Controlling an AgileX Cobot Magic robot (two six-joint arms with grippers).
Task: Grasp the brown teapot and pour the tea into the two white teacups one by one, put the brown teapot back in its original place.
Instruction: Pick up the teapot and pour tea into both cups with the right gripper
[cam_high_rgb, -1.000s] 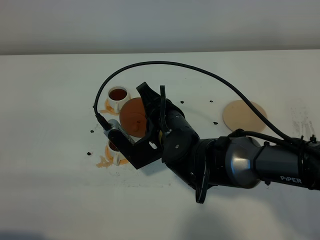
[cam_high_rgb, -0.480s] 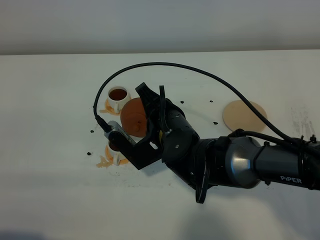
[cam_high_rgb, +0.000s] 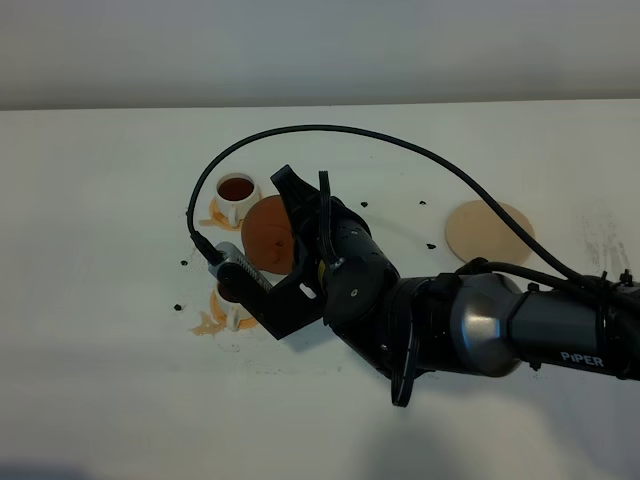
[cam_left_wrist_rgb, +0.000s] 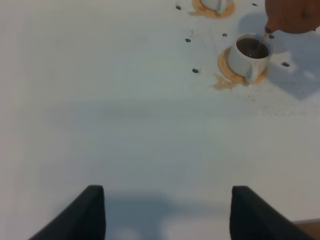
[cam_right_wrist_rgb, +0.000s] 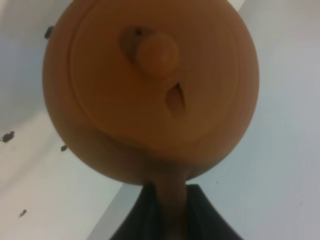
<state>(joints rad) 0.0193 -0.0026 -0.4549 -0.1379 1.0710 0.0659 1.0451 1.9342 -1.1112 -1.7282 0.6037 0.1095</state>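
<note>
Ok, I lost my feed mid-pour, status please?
Right jaws shut on brown teapot handle, teapot tipped, tea streaming into near cup. Far cup already full. Left jaws open, idle. Nothing in the way.

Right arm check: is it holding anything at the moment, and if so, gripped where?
Yes. The right gripper holds the brown teapot, clamped on its stubby handle. The left gripper is open and holds nothing.
</note>
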